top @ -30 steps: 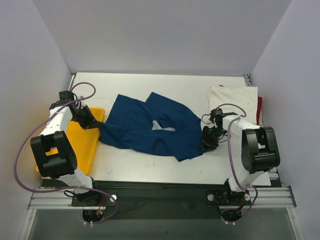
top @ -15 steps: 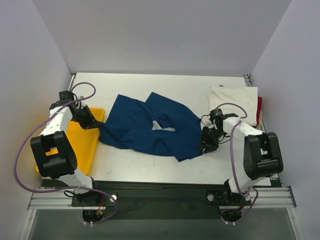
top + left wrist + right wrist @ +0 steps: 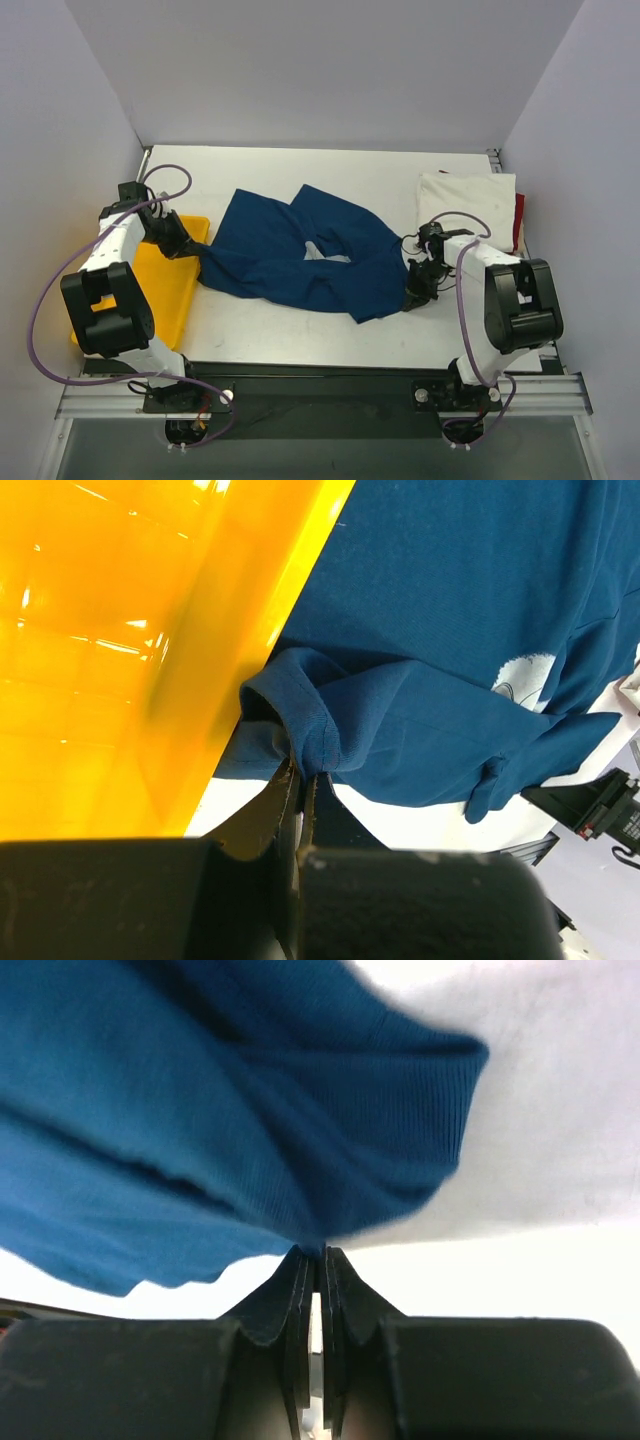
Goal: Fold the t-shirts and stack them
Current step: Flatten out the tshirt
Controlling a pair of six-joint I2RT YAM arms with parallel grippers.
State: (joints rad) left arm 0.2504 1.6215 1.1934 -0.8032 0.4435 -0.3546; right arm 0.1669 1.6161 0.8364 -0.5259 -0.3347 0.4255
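The navy blue t-shirt (image 3: 300, 255) lies crumpled across the middle of the table, a bit of its white print showing. My left gripper (image 3: 188, 248) is shut on the shirt's left edge beside the yellow tray; the left wrist view shows the pinched hem (image 3: 305, 735). My right gripper (image 3: 412, 296) is shut on the shirt's right edge, and the right wrist view shows the cloth (image 3: 250, 1140) bunched at the jaw tips. The cream-white t-shirt (image 3: 468, 198) lies folded at the back right, with the red t-shirt (image 3: 519, 220) showing at its right edge.
A yellow plastic tray (image 3: 160, 285) sits at the left side of the table, right against the shirt's left edge (image 3: 150, 630). White walls close in the table on three sides. A black rail runs along the near edge.
My right gripper has shifted slightly toward the near edge, holding the shirt's right edge. The left arm and the shirt's shape look unchanged.
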